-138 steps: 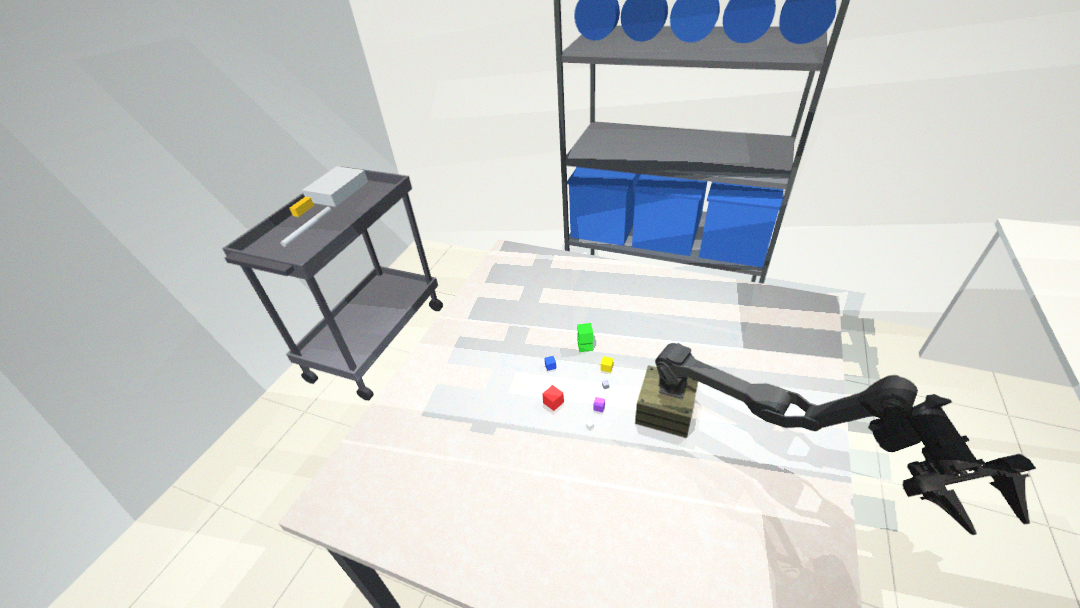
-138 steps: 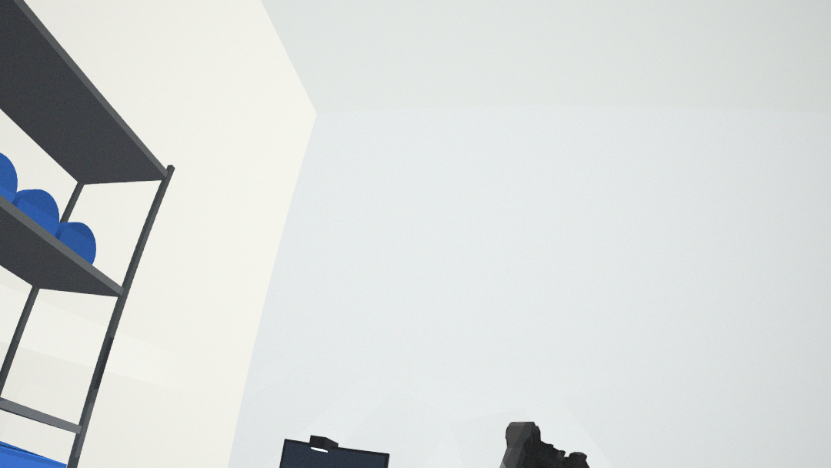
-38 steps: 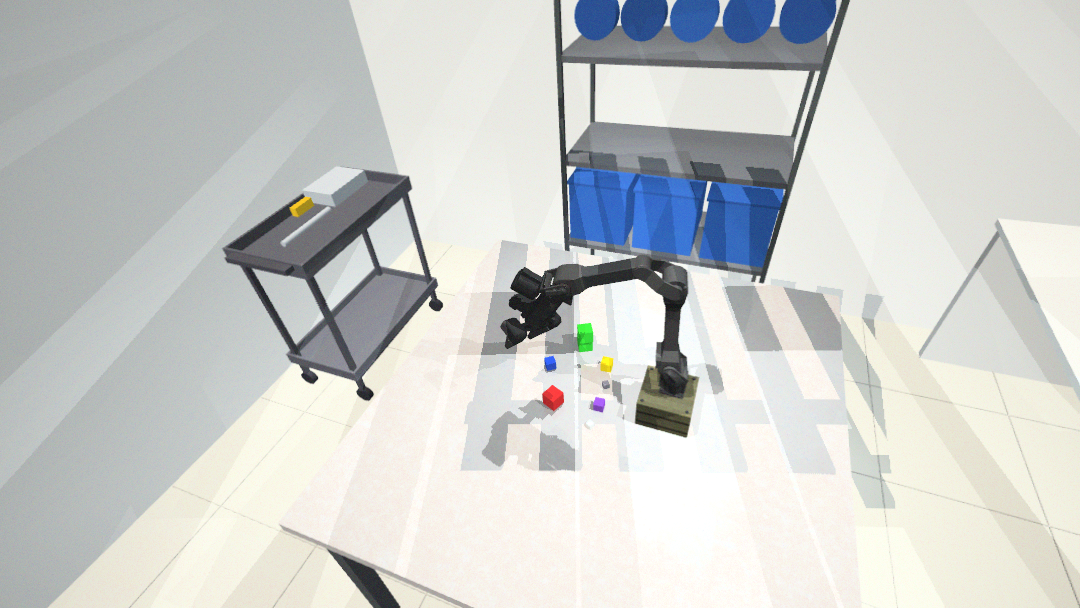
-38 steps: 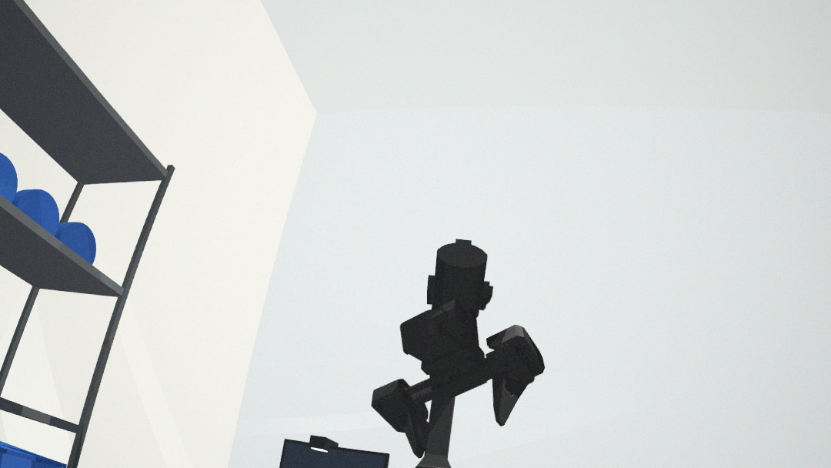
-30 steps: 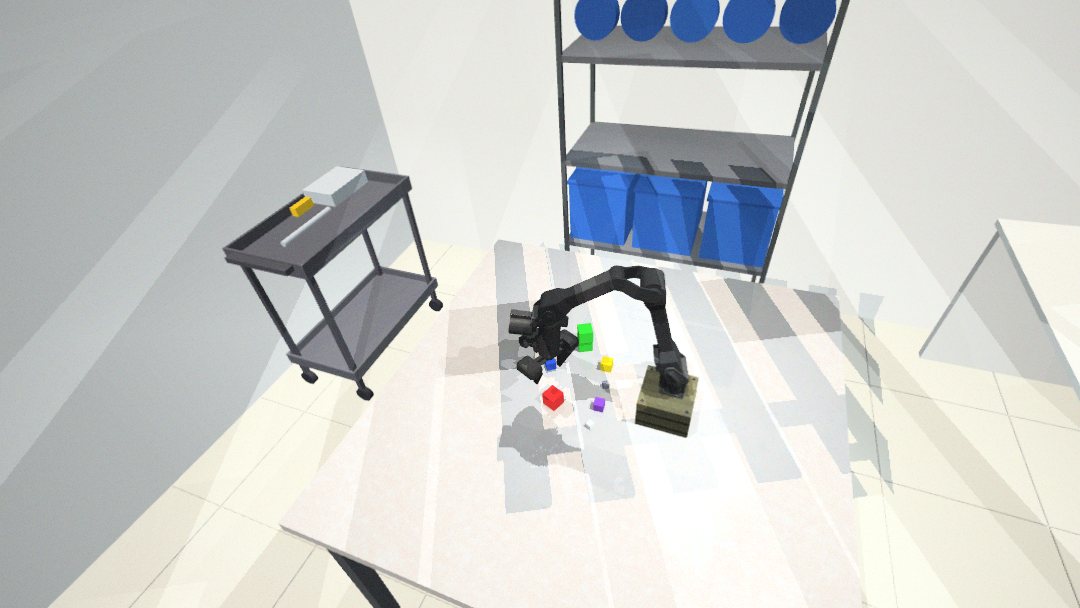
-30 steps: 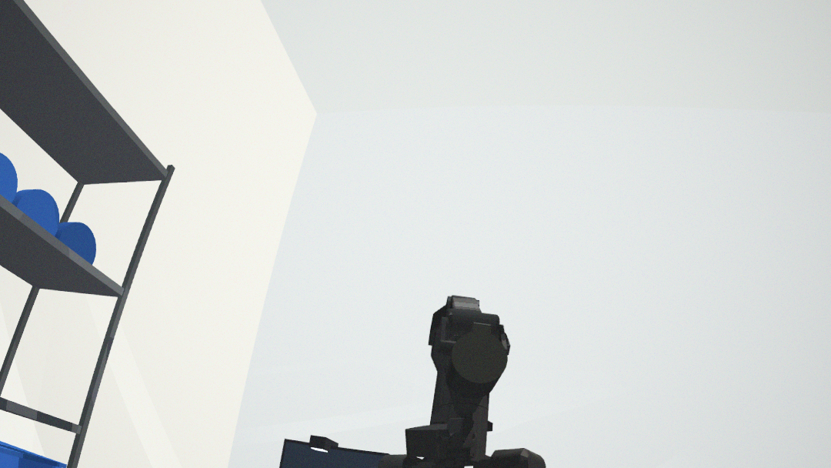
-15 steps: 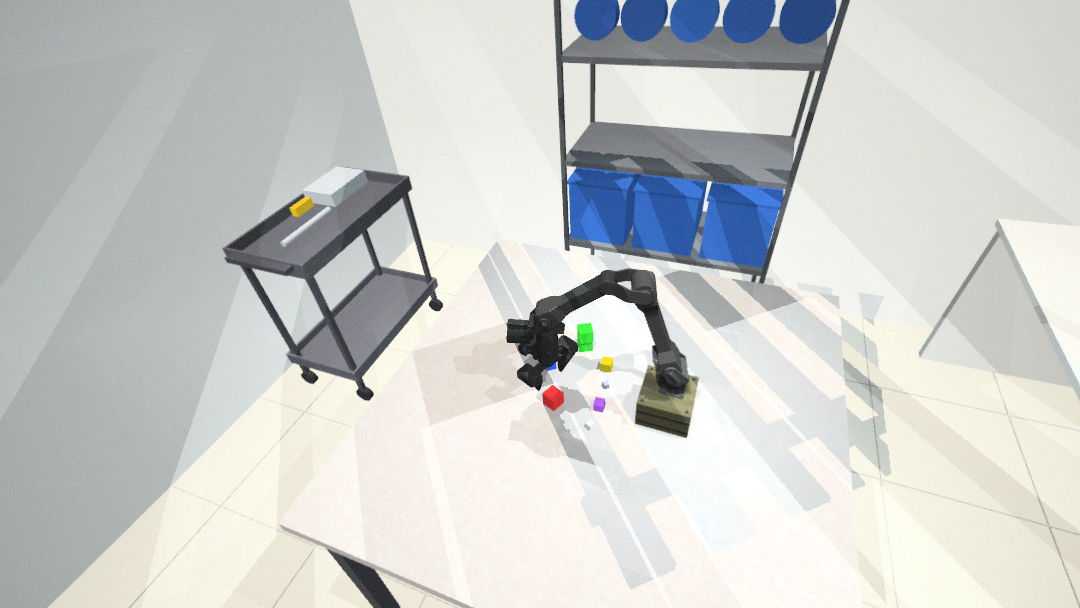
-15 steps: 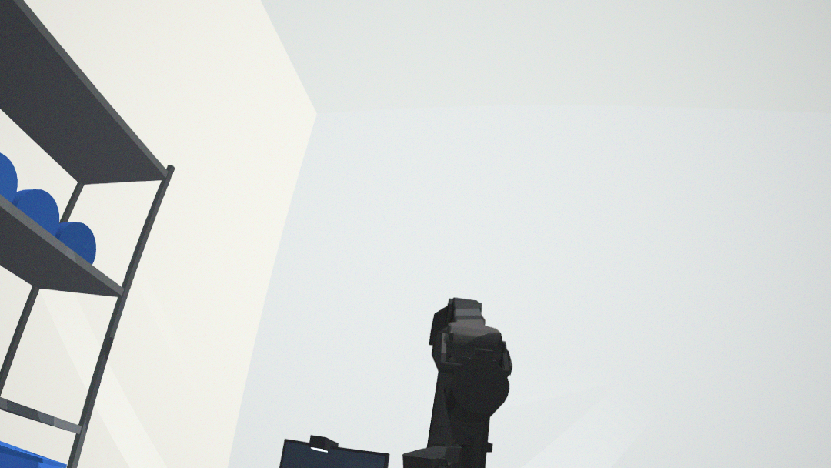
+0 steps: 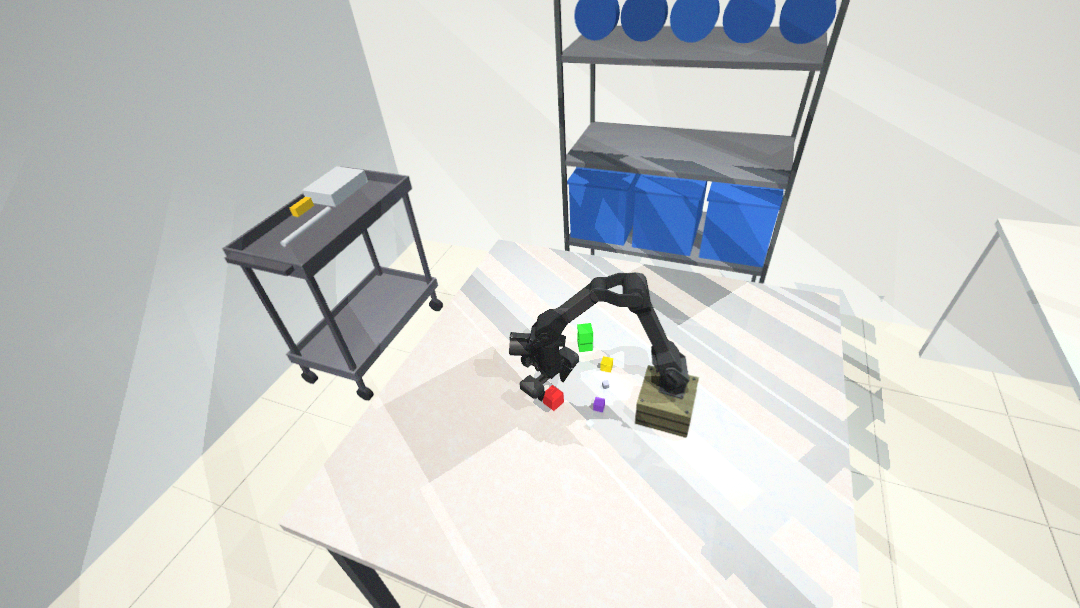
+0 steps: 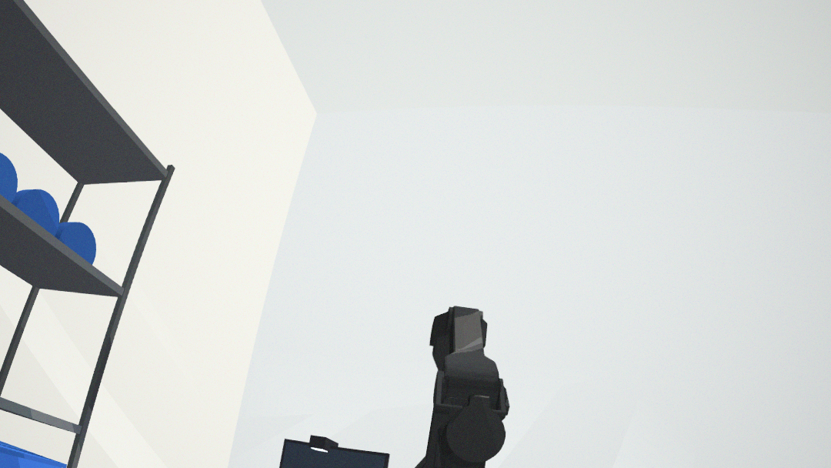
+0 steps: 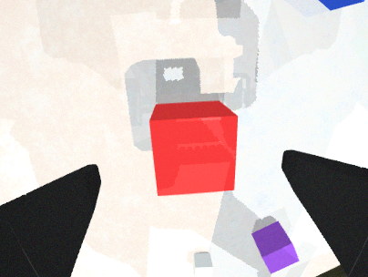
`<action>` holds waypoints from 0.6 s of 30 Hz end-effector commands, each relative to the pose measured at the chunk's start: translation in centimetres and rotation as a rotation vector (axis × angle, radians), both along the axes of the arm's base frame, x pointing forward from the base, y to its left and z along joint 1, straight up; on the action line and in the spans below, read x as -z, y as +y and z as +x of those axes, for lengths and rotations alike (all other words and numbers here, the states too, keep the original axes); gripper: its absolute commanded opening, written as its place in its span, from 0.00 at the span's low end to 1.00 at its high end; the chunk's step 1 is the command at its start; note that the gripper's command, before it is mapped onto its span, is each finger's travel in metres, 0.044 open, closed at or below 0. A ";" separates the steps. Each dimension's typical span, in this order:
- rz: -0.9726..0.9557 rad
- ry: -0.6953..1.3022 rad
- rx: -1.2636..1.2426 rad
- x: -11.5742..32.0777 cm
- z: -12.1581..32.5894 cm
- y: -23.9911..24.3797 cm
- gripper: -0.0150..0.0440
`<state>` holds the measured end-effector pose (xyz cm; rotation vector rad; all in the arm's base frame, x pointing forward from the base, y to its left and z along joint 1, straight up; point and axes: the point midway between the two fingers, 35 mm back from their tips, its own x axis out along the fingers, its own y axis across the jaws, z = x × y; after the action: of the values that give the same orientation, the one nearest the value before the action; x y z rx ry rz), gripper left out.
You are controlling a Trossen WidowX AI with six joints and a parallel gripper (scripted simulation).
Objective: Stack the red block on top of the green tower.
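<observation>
Wrist view. The open gripper (image 11: 192,167) has its two black fingers well apart, one at either side of the frame. Between their tips in this view lies the red block (image 11: 196,155), upper face and one side visible, touching neither finger. Below it are a small pale grey cube (image 11: 203,261) and, nearer the right-hand finger, a tilted purple block (image 11: 275,247). A blue object (image 11: 341,4) is cropped at the upper right.
</observation>
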<state>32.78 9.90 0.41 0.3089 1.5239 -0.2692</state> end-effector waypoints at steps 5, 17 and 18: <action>-0.007 0.004 0.003 1.5 -0.1 -0.1 1.00; -0.007 0.004 0.003 3.4 0.0 0.0 1.00; -0.007 0.004 0.003 3.6 -0.1 0.0 1.00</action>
<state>32.80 9.95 -2.61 0.3067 1.5278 -0.2701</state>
